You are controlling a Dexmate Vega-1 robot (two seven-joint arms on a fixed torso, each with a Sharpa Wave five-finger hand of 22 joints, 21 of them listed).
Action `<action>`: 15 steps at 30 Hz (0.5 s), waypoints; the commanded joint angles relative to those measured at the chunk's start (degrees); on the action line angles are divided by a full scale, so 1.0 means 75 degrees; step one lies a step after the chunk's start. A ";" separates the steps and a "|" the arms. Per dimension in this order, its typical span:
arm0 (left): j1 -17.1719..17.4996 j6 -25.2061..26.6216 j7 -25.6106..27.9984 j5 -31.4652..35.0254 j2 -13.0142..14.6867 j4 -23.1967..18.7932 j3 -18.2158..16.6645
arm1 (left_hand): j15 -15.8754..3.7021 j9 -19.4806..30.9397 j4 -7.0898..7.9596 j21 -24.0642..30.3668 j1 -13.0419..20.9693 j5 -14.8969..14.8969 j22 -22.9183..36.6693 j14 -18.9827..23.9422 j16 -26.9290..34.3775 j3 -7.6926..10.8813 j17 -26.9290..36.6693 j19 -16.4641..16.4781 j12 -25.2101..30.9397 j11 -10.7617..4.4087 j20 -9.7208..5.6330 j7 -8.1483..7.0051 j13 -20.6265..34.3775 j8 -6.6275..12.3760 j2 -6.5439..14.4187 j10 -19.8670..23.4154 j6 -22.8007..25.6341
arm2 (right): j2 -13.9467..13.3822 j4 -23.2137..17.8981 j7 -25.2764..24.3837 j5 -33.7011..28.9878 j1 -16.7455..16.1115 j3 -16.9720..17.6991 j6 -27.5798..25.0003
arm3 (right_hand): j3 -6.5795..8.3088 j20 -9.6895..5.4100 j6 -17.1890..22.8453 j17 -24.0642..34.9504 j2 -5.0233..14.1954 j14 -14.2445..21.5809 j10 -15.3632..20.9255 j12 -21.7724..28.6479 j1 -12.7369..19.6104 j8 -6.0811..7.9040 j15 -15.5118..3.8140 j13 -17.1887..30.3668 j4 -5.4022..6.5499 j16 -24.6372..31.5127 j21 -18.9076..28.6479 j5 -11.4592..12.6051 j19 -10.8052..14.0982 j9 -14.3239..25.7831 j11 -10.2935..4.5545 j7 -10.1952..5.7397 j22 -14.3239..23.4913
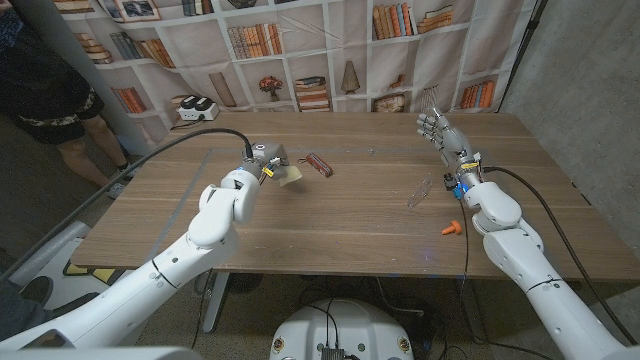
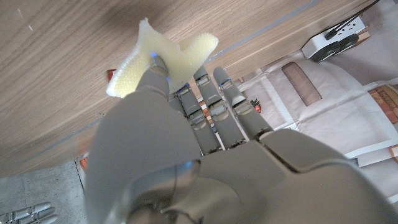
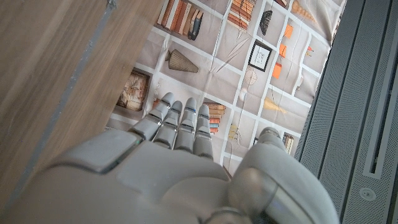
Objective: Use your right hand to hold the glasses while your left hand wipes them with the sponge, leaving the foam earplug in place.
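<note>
The thin wire-framed glasses [image 1: 421, 190] lie on the wooden table [image 1: 340, 225], right of centre. An orange foam earplug [image 1: 451, 228] lies nearer the front edge, just right of them. My right hand [image 1: 440, 130] stands beyond the glasses with its fingers stretched apart and holds nothing; the right wrist view shows this hand [image 3: 180, 168] with straight fingers beside the table edge. My left hand [image 1: 262, 160] is raised left of centre and pinches a pale yellow sponge [image 1: 290, 176]. In the left wrist view the sponge [image 2: 161, 56] sits between the thumb and fingers of that hand [image 2: 205, 155], above the wood.
A small dark red object [image 1: 318, 166] lies on the table just right of the sponge. A white power block [image 1: 197, 108] sits at the table's far left edge. A person [image 1: 50, 100] stands beyond the table's left corner. A printed bookshelf backdrop hangs behind.
</note>
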 commanded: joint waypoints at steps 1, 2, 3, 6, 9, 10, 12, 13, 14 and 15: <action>-0.0019 0.0495 -0.0405 0.0530 -0.0318 -0.0306 0.0316 | -0.0378 0.0012 0.0188 -0.0018 0.0010 0.0024 0.0036 0.0038 -0.0017 0.0131 0.0008 -0.0037 -0.0024 -0.0005 -0.0447 0.0226 0.0016 0.0000 0.0067 0.0057 0.0292 | -0.0729 -0.0072 0.0255 -0.0198 -0.0201 0.0206 0.0435 | 0.0052 -0.0227 0.0042 0.0020 0.0034 0.0085 0.0045 0.0045 0.0057 0.0037 -0.0023 0.0013 -0.0025 0.0040 -0.0009 -0.0006 0.0122 0.0010 -0.0066 -0.0061 0.0018; -0.0031 0.0533 -0.0484 0.0590 -0.0352 -0.0327 0.0348 | -0.0377 0.0012 0.0192 -0.0023 0.0009 0.0023 0.0036 0.0035 -0.0018 0.0132 0.0008 -0.0047 -0.0029 -0.0014 -0.0443 0.0233 0.0019 -0.0007 0.0065 0.0047 0.0284 | -0.0821 -0.0065 0.0247 -0.0291 -0.0217 0.0217 0.0504 | 0.0047 -0.0233 0.0025 0.0022 0.0029 0.0098 0.0046 0.0041 0.0050 0.0025 -0.0033 0.0013 -0.0025 0.0039 -0.0006 -0.0011 0.0148 0.0010 -0.0121 -0.0096 0.0019; -0.0039 0.0570 -0.0547 0.0659 -0.0387 -0.0344 0.0380 | -0.0378 0.0011 0.0194 -0.0024 0.0010 0.0023 0.0036 0.0032 -0.0019 0.0133 0.0008 -0.0049 -0.0027 -0.0017 -0.0447 0.0232 0.0025 -0.0008 0.0065 0.0050 0.0291 | -0.0901 -0.0071 0.0200 -0.0393 -0.0239 0.0234 0.0566 | 0.0046 -0.0238 0.0027 0.0022 0.0025 0.0132 0.0046 0.0037 0.0053 0.0021 -0.0030 0.0013 -0.0031 0.0046 -0.0006 -0.0014 0.0163 0.0010 -0.0138 -0.0113 0.0019; -0.0092 0.0665 -0.0775 0.0918 -0.0489 -0.0357 0.0497 | -0.0384 0.0011 0.0196 -0.0032 0.0013 0.0023 0.0037 0.0006 -0.0029 0.0136 0.0007 -0.0064 -0.0030 -0.0012 -0.0453 0.0212 0.0027 -0.0016 0.0056 0.0053 0.0292 | -0.1147 -0.0103 -0.0118 -0.0859 -0.0325 0.0274 0.0801 | 0.0084 -0.0239 0.0092 0.0014 0.0032 0.0207 0.0102 0.0037 0.0153 0.0023 -0.0079 0.0012 -0.0107 0.0032 -0.0018 -0.0018 0.0231 0.0012 -0.0332 -0.0245 0.0020; -0.0121 0.0747 -0.0909 0.1189 -0.0636 -0.0340 0.0593 | -0.0385 0.0011 0.0198 -0.0040 0.0015 0.0022 0.0037 -0.0010 -0.0034 0.0138 0.0007 -0.0080 -0.0041 0.0005 -0.0449 0.0199 0.0029 -0.0025 0.0050 0.0033 0.0287 | -0.1331 -0.0058 -0.0378 -0.1120 -0.0364 0.0272 0.1047 | 0.0090 -0.0259 0.0073 0.0012 0.0022 0.0206 0.0110 0.0033 0.0181 0.0007 -0.0109 0.0011 -0.0132 0.0018 -0.0020 -0.0019 0.0256 0.0012 -0.0346 -0.0276 0.0020; -0.0125 0.0770 -0.0927 0.1270 -0.0697 -0.0324 0.0618 | -0.0384 0.0011 0.0201 -0.0043 0.0013 0.0022 0.0037 -0.0018 -0.0035 0.0138 0.0008 -0.0085 -0.0039 -0.0005 -0.0458 0.0195 0.0028 -0.0026 0.0048 0.0043 0.0292 | -0.1396 -0.0031 -0.0464 -0.1209 -0.0360 0.0262 0.1125 | 0.0088 -0.0263 0.0067 0.0011 0.0017 0.0201 0.0105 0.0029 0.0184 0.0004 -0.0119 0.0011 -0.0137 0.0014 -0.0023 -0.0019 0.0257 0.0012 -0.0347 -0.0285 0.0020; -0.0133 0.0804 -0.0946 0.1421 -0.0823 -0.0281 0.0660 | -0.0384 0.0011 0.0206 -0.0046 0.0011 0.0022 0.0037 -0.0025 -0.0036 0.0139 0.0008 -0.0089 -0.0040 -0.0016 -0.0452 0.0192 0.0029 -0.0028 0.0047 0.0043 0.0297 | -0.1528 0.0059 -0.0661 -0.1434 -0.0330 0.0222 0.1313 | 0.0081 -0.0283 0.0040 0.0011 -0.0014 0.0202 0.0081 0.0008 0.0201 -0.0018 -0.0131 0.0010 -0.0164 -0.0002 -0.0034 -0.0021 0.0273 0.0013 -0.0294 -0.0291 0.0020; -0.0137 0.0810 -0.0948 0.1488 -0.0887 -0.0267 0.0679 | -0.0381 0.0011 0.0211 -0.0049 0.0008 0.0021 0.0037 -0.0023 -0.0034 0.0140 0.0009 -0.0094 -0.0044 -0.0022 -0.0449 0.0179 0.0030 -0.0031 0.0048 0.0036 0.0297 | -0.1602 0.0105 -0.0748 -0.1533 -0.0308 0.0194 0.1386 | 0.0083 -0.0287 0.0028 0.0011 -0.0018 0.0201 0.0073 0.0001 0.0212 -0.0026 -0.0139 0.0010 -0.0175 -0.0008 -0.0040 -0.0019 0.0278 0.0013 -0.0348 -0.0311 0.0020; -0.0140 0.0801 -0.0946 0.1537 -0.0941 -0.0255 0.0689 | -0.0380 0.0011 0.0214 -0.0049 0.0006 0.0021 0.0037 -0.0021 -0.0032 0.0140 0.0010 -0.0092 -0.0041 -0.0029 -0.0448 0.0177 0.0033 -0.0035 0.0048 0.0041 0.0291 | -0.1682 0.0142 -0.0826 -0.1620 -0.0287 0.0163 0.1434 | 0.0090 -0.0287 0.0021 0.0010 -0.0015 0.0204 0.0064 -0.0006 0.0230 -0.0031 -0.0142 0.0010 -0.0187 -0.0012 -0.0043 -0.0017 0.0283 0.0014 -0.0395 -0.0316 0.0020; -0.0146 0.0789 -0.0944 0.1591 -0.0993 -0.0242 0.0700 | -0.0380 0.0011 0.0215 -0.0050 0.0007 0.0021 0.0037 -0.0020 -0.0031 0.0141 0.0010 -0.0094 -0.0039 -0.0031 -0.0451 0.0180 0.0033 -0.0030 0.0048 0.0047 0.0306 | -0.1759 0.0188 -0.0916 -0.1723 -0.0263 0.0127 0.1492 | 0.0102 -0.0287 0.0005 0.0009 -0.0010 0.0210 0.0053 -0.0015 0.0257 -0.0040 -0.0146 0.0010 -0.0206 -0.0017 -0.0050 -0.0012 0.0289 0.0014 -0.0460 -0.0346 0.0020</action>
